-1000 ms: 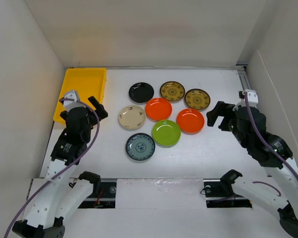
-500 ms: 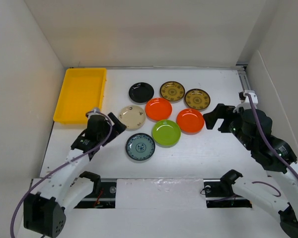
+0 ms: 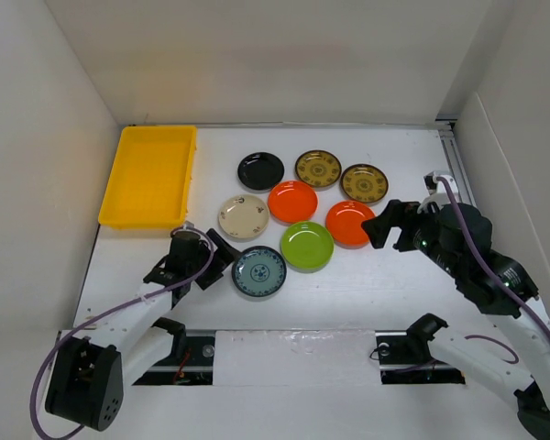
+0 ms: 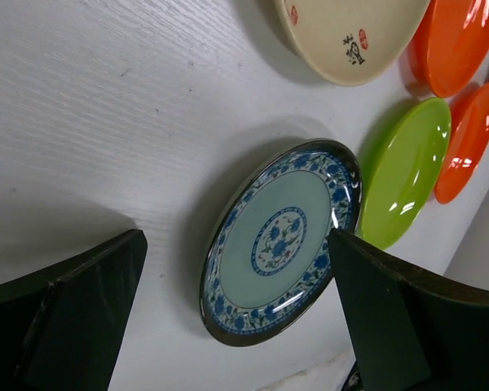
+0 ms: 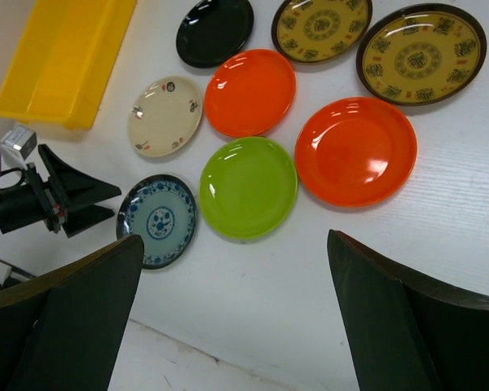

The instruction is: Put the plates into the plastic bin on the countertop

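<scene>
Holding the left gripper (image 3: 218, 260) low over the countertop (image 3: 367, 284), just beside the left rim of the blue plate (image 3: 259, 271); touching it or not, impossible to tell from above. Spreading the left fingers (image 4: 73, 309) wide, released, grasping nothing. Framing the blue plate between those fingers in the left wrist view, with the cream plate (image 3: 243, 216) just beyond it and the green plate (image 3: 307, 246) just beside its other rim.

Hanging the right gripper (image 3: 388, 223) above the countertop at the right side of the group, just beside the orange plate (image 3: 351, 223). Spreading the right fingers (image 5: 407, 326) wide as well, released, carrying nothing. Looking down between them, in the right wrist view, on the whole group and on the left gripper.

Lying flat on the countertop, all outside the bin (image 3: 149, 179), packed close together. Lining up along the far row the black plate (image 3: 260, 170), the gold plate (image 3: 318, 169) and the second gold plate (image 3: 365, 182). Sitting in the middle row the cream plate, the second orange plate (image 3: 292, 202) and the orange plate. Closing the near row with the blue plate and the green plate. Crowding rim to rim, some pairs touching or nearly so, too close to call.

Resting the bin at the far left of the countertop, against the left wall (image 3: 37, 137), near the cream plate and the left gripper, well apart from the right gripper.
</scene>
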Robot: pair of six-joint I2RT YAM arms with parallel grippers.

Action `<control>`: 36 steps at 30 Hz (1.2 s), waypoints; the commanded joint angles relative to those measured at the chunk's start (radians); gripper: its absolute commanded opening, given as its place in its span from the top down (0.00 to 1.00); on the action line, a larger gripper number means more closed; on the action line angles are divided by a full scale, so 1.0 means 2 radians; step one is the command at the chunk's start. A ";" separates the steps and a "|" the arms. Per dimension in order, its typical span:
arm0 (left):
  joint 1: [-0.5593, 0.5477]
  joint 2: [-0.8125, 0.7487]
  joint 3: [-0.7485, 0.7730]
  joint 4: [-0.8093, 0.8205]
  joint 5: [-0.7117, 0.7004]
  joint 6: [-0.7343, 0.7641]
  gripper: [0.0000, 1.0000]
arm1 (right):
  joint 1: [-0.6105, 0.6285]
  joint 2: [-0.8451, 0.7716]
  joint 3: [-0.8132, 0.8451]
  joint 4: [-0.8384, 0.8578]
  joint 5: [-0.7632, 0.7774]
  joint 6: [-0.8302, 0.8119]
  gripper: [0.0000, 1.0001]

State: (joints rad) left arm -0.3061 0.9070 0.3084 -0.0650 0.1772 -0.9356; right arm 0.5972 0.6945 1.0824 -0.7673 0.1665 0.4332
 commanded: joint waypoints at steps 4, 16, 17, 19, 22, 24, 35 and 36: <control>0.000 0.017 -0.041 0.037 0.007 0.005 0.17 | 0.004 -0.012 0.002 0.037 -0.014 -0.002 0.00; 0.000 0.037 -0.047 0.059 0.019 0.021 0.67 | 0.004 -0.017 0.002 0.037 -0.019 0.003 0.00; 0.000 0.037 -0.047 0.059 0.019 0.021 0.72 | 0.004 -0.017 0.002 0.037 -0.019 0.003 0.00; 0.000 0.037 -0.047 0.059 0.019 0.025 0.78 | 0.004 -0.017 0.002 0.037 -0.019 0.003 0.00; 0.000 0.031 -0.047 0.059 0.019 0.025 0.88 | 0.004 -0.017 0.002 0.037 -0.019 0.003 0.00; 0.000 0.024 -0.047 0.059 0.019 0.025 0.94 | 0.004 -0.017 0.002 0.037 -0.019 0.003 0.00; 0.000 -0.096 0.018 -0.056 -0.038 0.021 1.00 | 0.004 -0.017 0.002 0.037 -0.014 0.003 0.00; 0.000 -0.107 0.022 -0.056 -0.030 0.021 1.00 | 0.004 -0.017 -0.003 0.037 -0.014 0.003 0.00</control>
State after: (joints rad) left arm -0.3065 0.7444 0.2806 -0.1474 0.1284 -0.8982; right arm 0.5972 0.6674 1.0824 -0.7471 0.1379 0.4377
